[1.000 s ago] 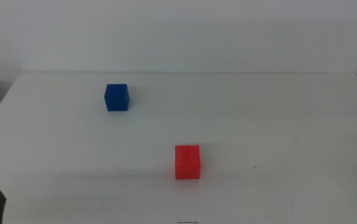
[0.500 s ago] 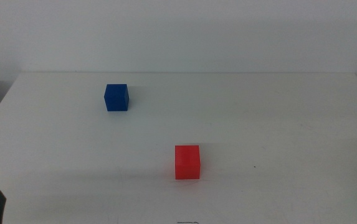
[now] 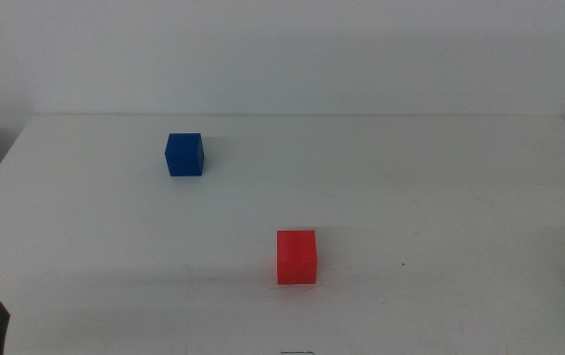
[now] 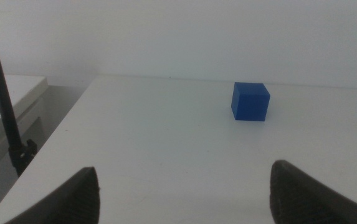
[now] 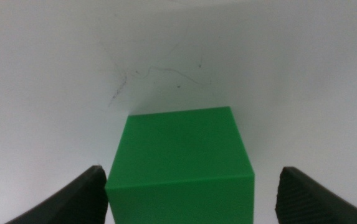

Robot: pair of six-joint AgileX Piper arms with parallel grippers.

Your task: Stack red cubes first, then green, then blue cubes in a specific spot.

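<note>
Right gripper poised over green cube, jaws spread, nothing grasped yet

Green cube sits between the open jaws, one jaw just beside its flank, the other apart; grasp step in hand. Red cube rests alone on the table, well away toward the middle, so it likely serves as stack base. Blue cube lies ahead of the left gripper, which waits at the near edge, jaws released. Next move: close squarely on green faces, lift, carry onto red
</note>
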